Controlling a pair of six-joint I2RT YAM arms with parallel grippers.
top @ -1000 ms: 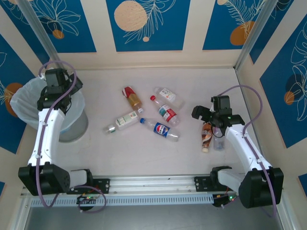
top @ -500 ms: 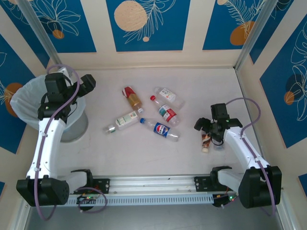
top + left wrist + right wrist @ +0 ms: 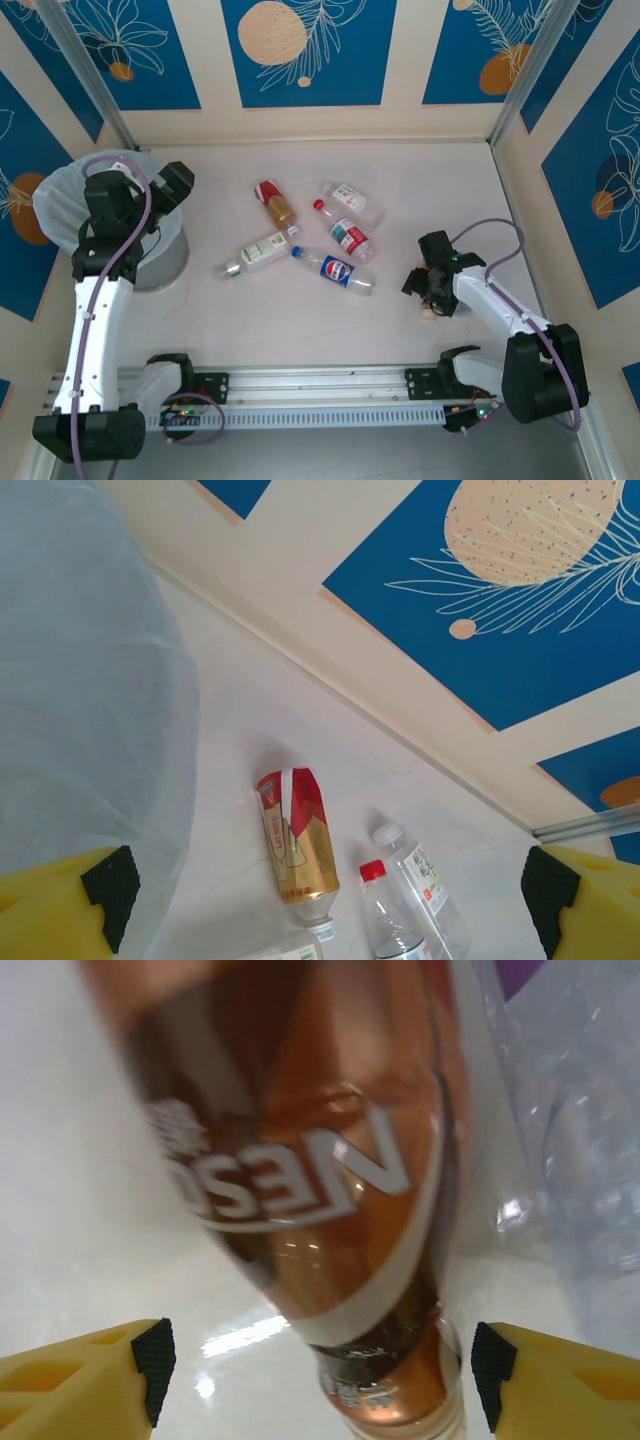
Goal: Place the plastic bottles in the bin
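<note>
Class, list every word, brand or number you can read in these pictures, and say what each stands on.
"NES": white letters, upside down, on the brown bottle; the letters after them are blurred.
No readable word on the blue-label bottle, just a round red, white and blue logo.
Too small to read: the print on the red-and-gold bottle, the red-capped bottle and the white-capped bottle.

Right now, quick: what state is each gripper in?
Left gripper: open, holding nothing, by the bin.
Right gripper: open, fingers either side of the brown bottle, not yet clamped on it.
</note>
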